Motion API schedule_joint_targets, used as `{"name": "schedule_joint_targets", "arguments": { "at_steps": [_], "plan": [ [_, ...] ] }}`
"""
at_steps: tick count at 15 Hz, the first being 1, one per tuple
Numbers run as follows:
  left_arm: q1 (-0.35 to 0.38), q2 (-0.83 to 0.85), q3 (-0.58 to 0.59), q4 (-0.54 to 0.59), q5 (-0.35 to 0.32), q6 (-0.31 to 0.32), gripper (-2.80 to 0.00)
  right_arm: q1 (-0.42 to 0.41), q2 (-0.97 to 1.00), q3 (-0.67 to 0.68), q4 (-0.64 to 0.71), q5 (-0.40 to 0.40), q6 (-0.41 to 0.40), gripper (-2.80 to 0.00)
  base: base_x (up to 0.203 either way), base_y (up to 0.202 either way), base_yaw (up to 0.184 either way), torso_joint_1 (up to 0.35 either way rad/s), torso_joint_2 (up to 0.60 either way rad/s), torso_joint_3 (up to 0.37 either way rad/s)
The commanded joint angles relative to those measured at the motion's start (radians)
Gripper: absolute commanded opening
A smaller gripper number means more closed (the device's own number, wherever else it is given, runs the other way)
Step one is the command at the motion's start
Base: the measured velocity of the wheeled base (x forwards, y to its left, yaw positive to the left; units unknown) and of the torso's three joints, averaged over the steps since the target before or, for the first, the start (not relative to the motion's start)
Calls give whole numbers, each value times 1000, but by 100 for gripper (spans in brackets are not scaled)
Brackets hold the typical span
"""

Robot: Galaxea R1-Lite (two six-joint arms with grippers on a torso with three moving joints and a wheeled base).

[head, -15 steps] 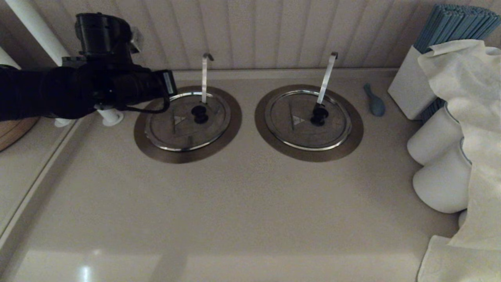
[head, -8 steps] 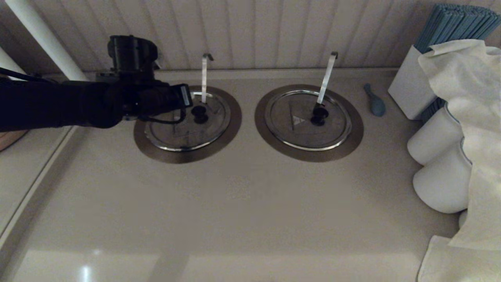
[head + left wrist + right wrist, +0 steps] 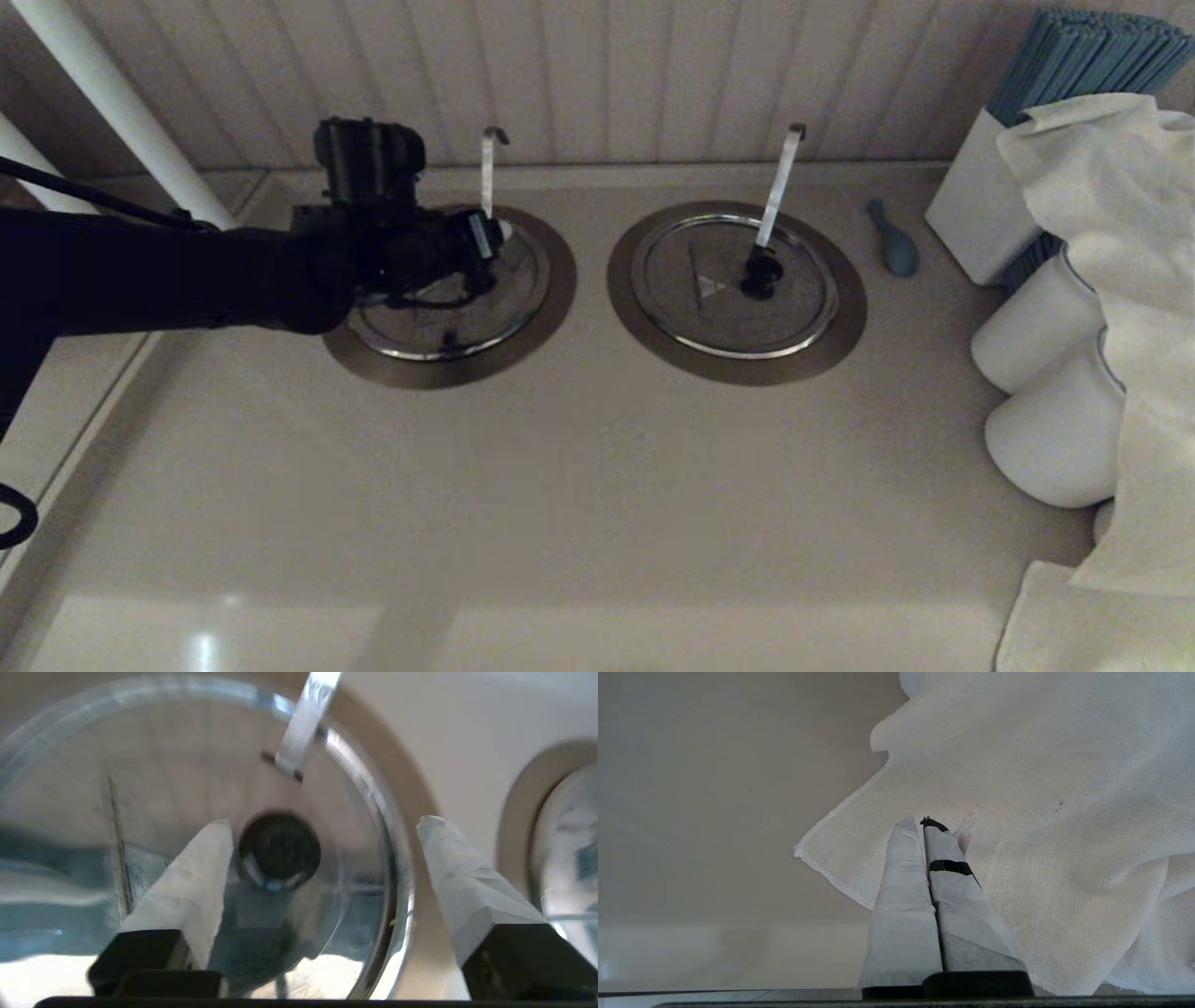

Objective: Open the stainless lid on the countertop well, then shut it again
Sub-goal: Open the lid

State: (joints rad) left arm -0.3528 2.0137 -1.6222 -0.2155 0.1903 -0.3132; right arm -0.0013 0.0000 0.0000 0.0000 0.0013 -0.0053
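Note:
The stainless lid [image 3: 439, 329] lies flat and shut in the left countertop well, inside the dull-brown collar [image 3: 448, 375]. A thin curl-hooked ladle handle [image 3: 486, 177] rises at its far side. My left gripper [image 3: 485, 239] hovers open just over the lid. In the left wrist view the black knob [image 3: 280, 851] sits between the spread fingers [image 3: 201, 872], close beside one and far from the other; the left gripper [image 3: 324, 821] touches nothing. The right gripper [image 3: 923, 823] is shut and empty above a white cloth [image 3: 1041, 812], outside the head view.
The twin well [image 3: 653, 327] with a thin slanted handle [image 3: 780, 182] lies to the right. Beyond it are a blue spoon-like piece [image 3: 893, 245], a white box of blue sticks [image 3: 976, 201], white rolls [image 3: 1036, 327] and draped cloth [image 3: 1120, 280]. A white pipe [image 3: 112, 93] stands back left.
My left arm has swung right and forward from beside the well to over the lid, and now covers the knob in the head view. The lid has not moved.

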Motion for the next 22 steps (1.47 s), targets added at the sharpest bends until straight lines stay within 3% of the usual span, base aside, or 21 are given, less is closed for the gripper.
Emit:
{"name": "schedule_joint_targets", "arguments": {
  "at_steps": [1, 4, 6, 13, 22],
  "plan": [
    [-5, 7, 32, -4, 9, -1, 0, 0, 0, 0, 0, 0, -1, -280, 0, 0, 0, 0, 0, 0],
    [-3, 10, 135, -206, 22, 20, 0, 0, 0, 0, 0, 0, -1, -280, 0, 0, 0, 0, 0, 0],
    [0, 11, 191, -342, 27, 84, 0, 0, 0, 0, 0, 0, -1, -280, 0, 0, 0, 0, 0, 0],
    [8, 57, 203, -357, 30, 88, 0, 0, 0, 0, 0, 0, -1, -280, 0, 0, 0, 0, 0, 0],
    [8, 123, 162, -366, 97, 77, 0, 0, 0, 0, 0, 0, -1, -280, 0, 0, 0, 0, 0, 0]
  ]
}}
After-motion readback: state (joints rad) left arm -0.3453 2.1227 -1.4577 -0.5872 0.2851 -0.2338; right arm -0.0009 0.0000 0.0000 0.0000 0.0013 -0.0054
